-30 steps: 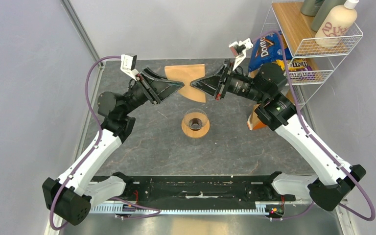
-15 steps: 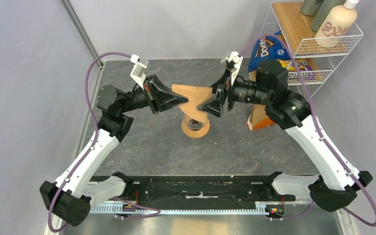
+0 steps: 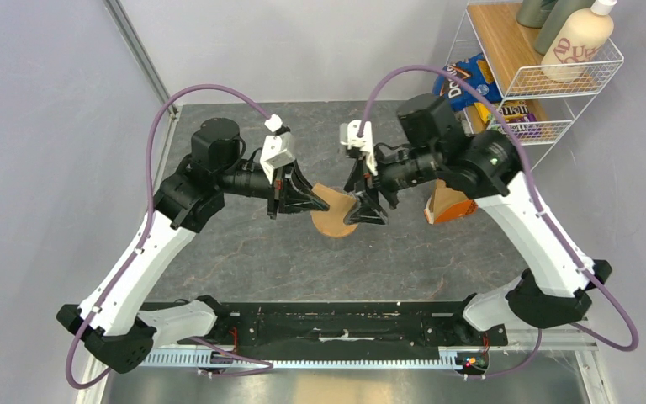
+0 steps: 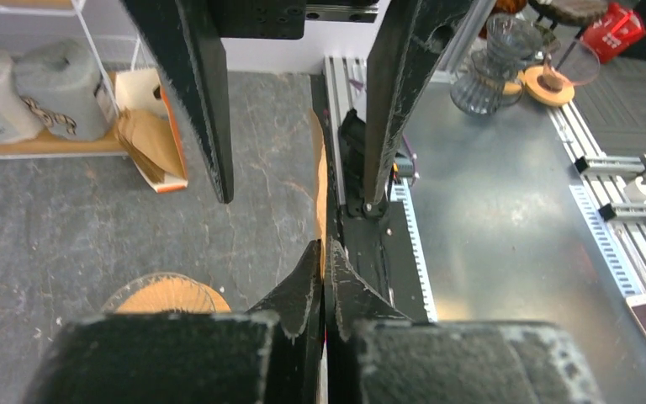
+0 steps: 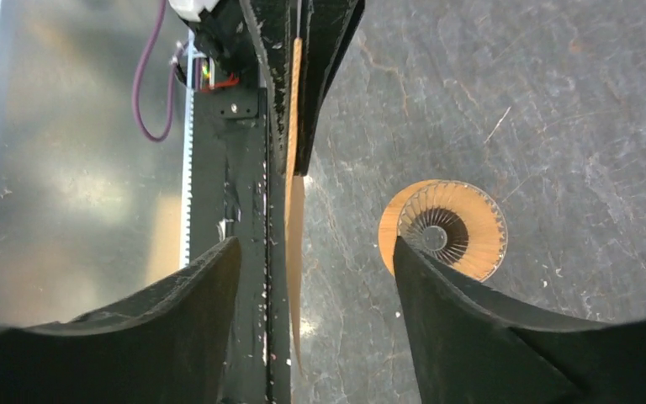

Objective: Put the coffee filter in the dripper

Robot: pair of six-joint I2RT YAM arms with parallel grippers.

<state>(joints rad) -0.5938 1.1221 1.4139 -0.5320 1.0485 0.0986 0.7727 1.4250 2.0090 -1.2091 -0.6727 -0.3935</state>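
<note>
1. Near the middle of the table (image 3: 244, 244), the coffee filter (image 3: 334, 204) is held off the surface. It is clamped at one edge between the fingers of the left gripper (image 3: 321, 202), which are pressed together on the paper.
2. From the left wrist camera, the filter is seen edge-on as a thin tan strip running away from the pinched fingertips.
3. The right gripper (image 3: 360, 204) is set against the sheet from the opposite side with its jaws spread wide. In the right wrist view the paper is seen passing between them, touched by neither finger.
4. The dripper (image 5: 443, 229) is stood on the table directly beneath. From above it is mostly covered by the filter, and only the near rim of its wooden collar is left showing.
5. In the right wrist view the ribbed cone is exposed to one side of the sheet, though it is partly cut off by one right finger.
6. An orange box (image 3: 446, 206) holding brown folded papers is placed by the right edge of the table, tucked just behind the right arm's wrist.
7. A wire shelf (image 3: 555, 80) is placed at the far right corner. It is loaded with a Doritos bag (image 3: 463, 80), an M&M's bag (image 3: 517, 109) and, on its wooden top, a cream bottle (image 3: 580, 38).
8. A purple cable (image 3: 210, 88) is arched over each arm.
</note>
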